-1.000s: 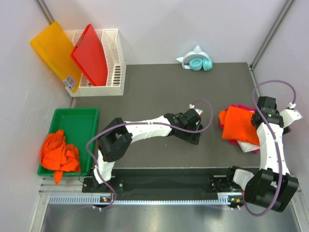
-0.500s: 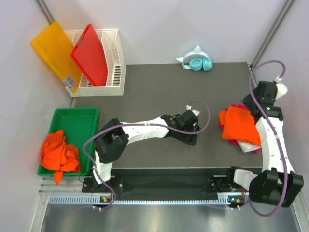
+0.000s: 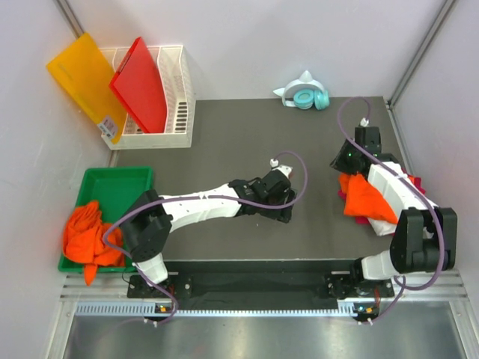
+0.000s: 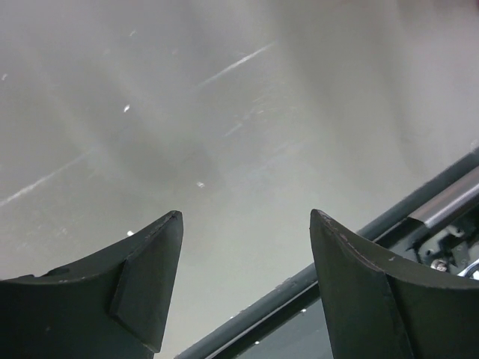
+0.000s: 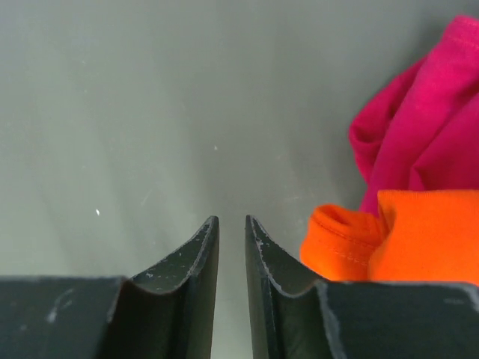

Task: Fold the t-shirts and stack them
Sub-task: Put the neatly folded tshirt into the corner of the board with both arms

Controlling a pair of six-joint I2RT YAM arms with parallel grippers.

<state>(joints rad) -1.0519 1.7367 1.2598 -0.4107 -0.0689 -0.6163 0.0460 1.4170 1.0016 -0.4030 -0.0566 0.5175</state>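
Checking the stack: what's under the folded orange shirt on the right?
Beneath the orange shirt, magenta cloth and white cloth peek out; their folds and anything else are covered.

- Your left arm (image 3: pixel 209 203) stretches low and forward from its base, with the elbow bent.
- Your left gripper (image 4: pixel 245 218) is spread wide, with nothing between its fingers.
- Your right arm (image 3: pixel 389 187) reaches forward from its base, with the elbow bent out to the right.
- Your right gripper (image 5: pixel 231 221) is pinched almost together, with a thin slit between the fingertips and nothing in it.
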